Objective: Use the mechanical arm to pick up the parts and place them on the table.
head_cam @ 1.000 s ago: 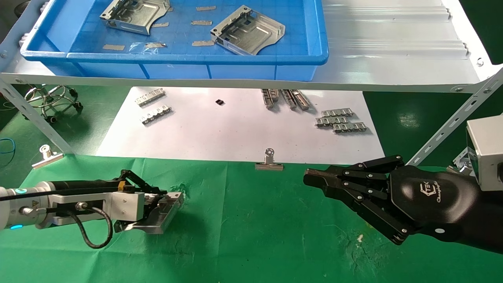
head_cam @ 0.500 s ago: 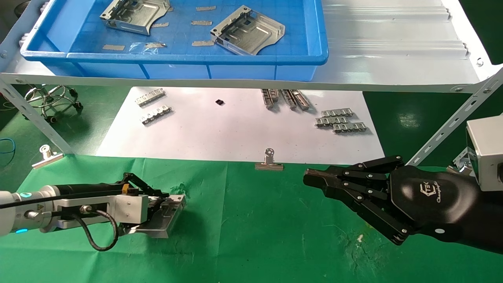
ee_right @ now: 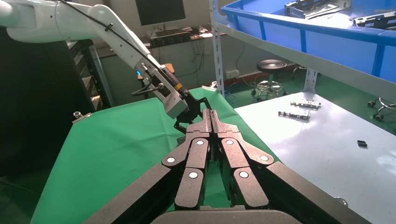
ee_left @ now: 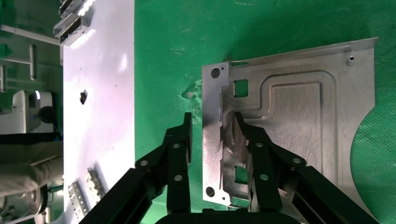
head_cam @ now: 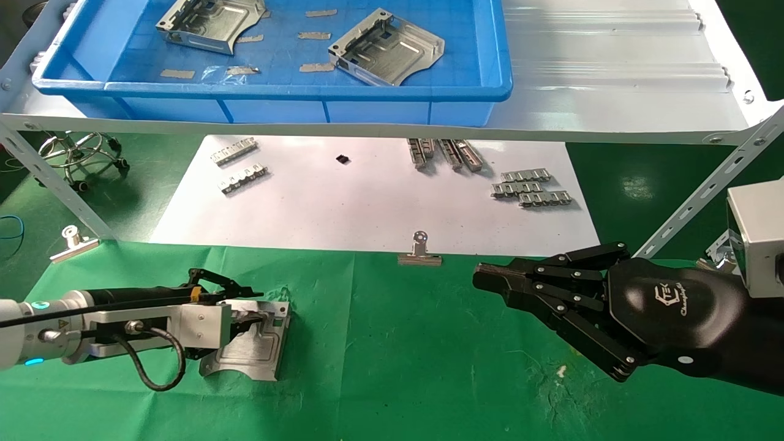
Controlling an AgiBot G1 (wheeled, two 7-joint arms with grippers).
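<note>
With part [head_cam: 248, 349] lying flat on green table [head_cam: 398, 367], rim between the parted fingers of left gripper [ee_left: 212, 133], spread wider and back straight off, avoiding dragging it; right gripper [head_cam: 490, 283] pressed together, idle well off to the side.

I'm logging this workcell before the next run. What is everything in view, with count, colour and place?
parts: three, silver; two in the blue bin, one flat on the green table.
blue bin: one, on the grey shelf.
ridged metal strips: several clusters, silver, on the white tabletop.
white tabletop: one, beyond the green cloth under the shelf.
binder clips: three, silver; tabletop's near edge, left by the shelf leg, cloth's near left corner.
small black piece: one, on the tabletop.
left pincer: black, straddling the rim of the part on the table.
right pincer: black, shut, empty, above the cloth on the right.
</note>
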